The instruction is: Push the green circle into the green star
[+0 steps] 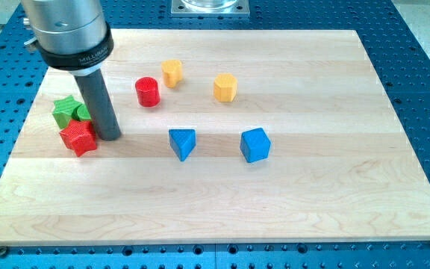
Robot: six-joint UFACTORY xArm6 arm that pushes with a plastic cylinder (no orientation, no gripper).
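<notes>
The green star [65,110] lies at the view's left on the wooden board [312,187]. The green circle [83,113] sits right beside it, on its right, mostly hidden behind my rod; the two look to be touching. My tip [110,137] rests on the board just to the right of the green circle and of the red star [78,138], which lies directly below the green blocks and touches them.
A red cylinder [148,91], a yellow block [172,72] and a yellow hexagon [225,87] lie toward the view's top centre. A blue triangle [182,143] and a blue cube [255,145] lie in the middle. Blue perforated table surrounds the board.
</notes>
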